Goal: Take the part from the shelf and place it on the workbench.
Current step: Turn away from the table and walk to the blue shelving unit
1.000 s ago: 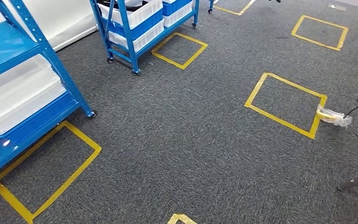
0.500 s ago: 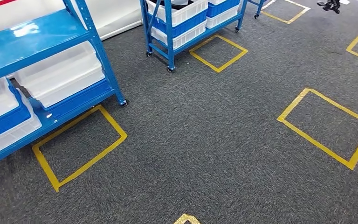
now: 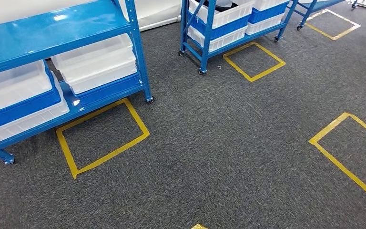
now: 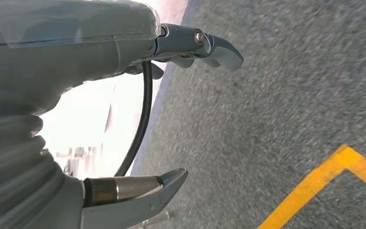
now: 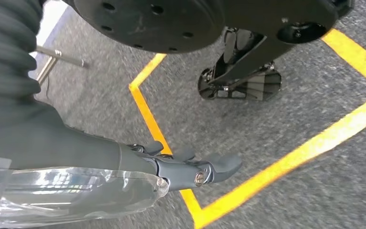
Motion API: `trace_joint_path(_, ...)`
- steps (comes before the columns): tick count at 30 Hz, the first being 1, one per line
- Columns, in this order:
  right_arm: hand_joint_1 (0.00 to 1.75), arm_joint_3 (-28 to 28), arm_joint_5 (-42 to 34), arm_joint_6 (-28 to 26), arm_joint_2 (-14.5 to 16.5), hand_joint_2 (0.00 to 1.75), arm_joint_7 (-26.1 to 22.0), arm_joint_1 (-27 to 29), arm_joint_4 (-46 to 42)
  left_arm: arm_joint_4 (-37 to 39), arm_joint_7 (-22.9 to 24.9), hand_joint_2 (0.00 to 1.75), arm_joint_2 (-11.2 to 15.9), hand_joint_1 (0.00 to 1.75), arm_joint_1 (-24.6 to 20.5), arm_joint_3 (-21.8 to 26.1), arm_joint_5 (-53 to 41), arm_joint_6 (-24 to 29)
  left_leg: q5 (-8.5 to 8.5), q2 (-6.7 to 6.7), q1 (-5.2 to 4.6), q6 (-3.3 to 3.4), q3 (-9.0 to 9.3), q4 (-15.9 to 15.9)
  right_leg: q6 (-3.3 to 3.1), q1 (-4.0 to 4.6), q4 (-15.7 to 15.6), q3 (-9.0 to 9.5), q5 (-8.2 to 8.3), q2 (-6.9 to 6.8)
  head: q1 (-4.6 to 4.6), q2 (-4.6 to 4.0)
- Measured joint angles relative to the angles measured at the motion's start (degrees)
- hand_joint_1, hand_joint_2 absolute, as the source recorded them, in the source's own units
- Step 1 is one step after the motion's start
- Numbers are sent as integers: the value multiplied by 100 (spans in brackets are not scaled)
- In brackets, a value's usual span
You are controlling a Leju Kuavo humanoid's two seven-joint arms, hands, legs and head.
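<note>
While the part itself cannot be made out, white and blue bins (image 3: 93, 64) are seen on the blue shelf (image 3: 52, 28). Nothing is held by the left hand (image 4: 171, 109) or right hand (image 5: 190, 167), fingers apart. Yellow tape squares (image 3: 102, 136) mark grey carpet (image 3: 219, 143).

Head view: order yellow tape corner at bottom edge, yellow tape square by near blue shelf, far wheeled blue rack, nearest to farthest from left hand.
Left hand hangs over the grey carpet.
1. Yellow tape corner: bottom edge, centre.
2. Yellow tape square: left, before the near blue shelf.
3. Wheeled blue rack: top centre, farthest back.
</note>
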Motion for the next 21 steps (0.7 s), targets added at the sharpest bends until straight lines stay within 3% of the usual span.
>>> trace_joint_path(1, 0, 1, 5, -2, -1, 175, 1, 3, 1, 1, 2, 175, -3, 0, -4, 0, 2, 1, -2, -91, -1, -2, 12, 0, -36, 4, -383, 146, 267, 85, 1, 0)
trace_joint_path(2, 0, 2, 16, -4, -4, 175, 1, 18, 5, 1, 10, 175, -10, 0, -7, 1, 7, 3, -3, -178, 0, -9, 14, 3, -74, 2, -768, 297, 471, 259, 1, 0)
trace_joint_path(3, 0, 4, 32, -7, -8, 175, 0, 38, 13, 1, 25, 175, -17, 0, -12, 2, 11, 7, 0, -264, 3, -26, 0, 10, -101, 0, -1089, 416, 599, 423, 1, 0)
trace_joint_path(5, 0, 11, 60, -21, -15, 175, 4, 58, 29, -1, 68, 175, -28, 0, -5, 4, 17, 16, 24, -418, 29, -92, -56, 11, -118, 8, -1345, 498, 627, 599, -1, 0)
trace_joint_path(6, 0, 14, 63, -36, -15, 175, 17, 54, 34, -1, 87, 175, -29, 0, 6, 5, 16, 20, 43, -503, 36, -138, -89, 0, -119, 11, -1392, 511, 630, 539, -2, 0)
trace_joint_path(7, 0, 15, 59, -58, -10, 175, 41, 46, 36, 0, 104, 175, -30, 0, 20, 6, 15, 22, 47, -497, 44, -173, -107, 1, -128, 1, -1426, 527, 644, 455, -3, 0)
trace_joint_path(9, 0, 14, 44, -102, 1, 175, 103, 46, 39, -1, 138, 175, -27, 0, 24, 7, 7, 32, -76, -193, 16, -221, -201, 180, -173, -25, -1520, 585, 677, 281, -24, 0)
trace_joint_path(11, 0, 11, 36, -133, 8, 175, 157, 60, 42, -4, 174, 175, -17, 0, -15, 7, -9, 44, -406, 195, 4, -252, -490, 790, -212, -20, -1556, 622, 679, 72, -49, 0)
trace_joint_path(13, 0, 14, 60, -163, 14, 175, 186, 62, 45, -5, 201, 175, -9, 0, -37, 7, -15, 50, -645, 291, 22, -292, -803, 1431, -224, -9, -1542, 629, 655, -146, -55, 0)
trace_joint_path(14, 0, 22, 86, -191, 26, 175, 196, 54, 45, -6, 210, 175, -4, 0, -30, 9, -8, 50, -612, 310, 32, -311, -827, 1503, -221, -8, -1531, 632, 639, -242, -55, 0)
trace_joint_path(16, 0, 52, 161, -269, 83, 175, 242, 30, 45, -12, 223, 175, 19, 0, -10, 22, 22, 51, -280, 403, 48, -335, -529, 991, -195, -13, -1504, 658, 597, -403, -55, 0)
trace_joint_path(18, 0, 106, 266, -324, 148, 175, 346, 4, 45, -29, 228, 175, 40, 0, -16, 68, 92, 50, -37, 624, 28, -309, -131, 264, -143, 2, -1474, 694, 545, -534, -53, 0)
trace_joint_path(20, 0, 167, 352, -351, 179, 175, 455, -36, 45, -45, 228, 175, 41, 0, -14, 131, 171, 49, -13, 717, -11, -246, -6, 11, -87, 30, -1458, 717, 515, -628, -50, 1)
trace_joint_path(21, 0, 188, 371, -363, 188, 175, 488, -63, 43, -49, 227, 175, 35, 0, -1, 160, 193, 49, 2, 665, -22, -210, -20, 10, -59, 38, -1461, 730, 511, -670, -49, 1)
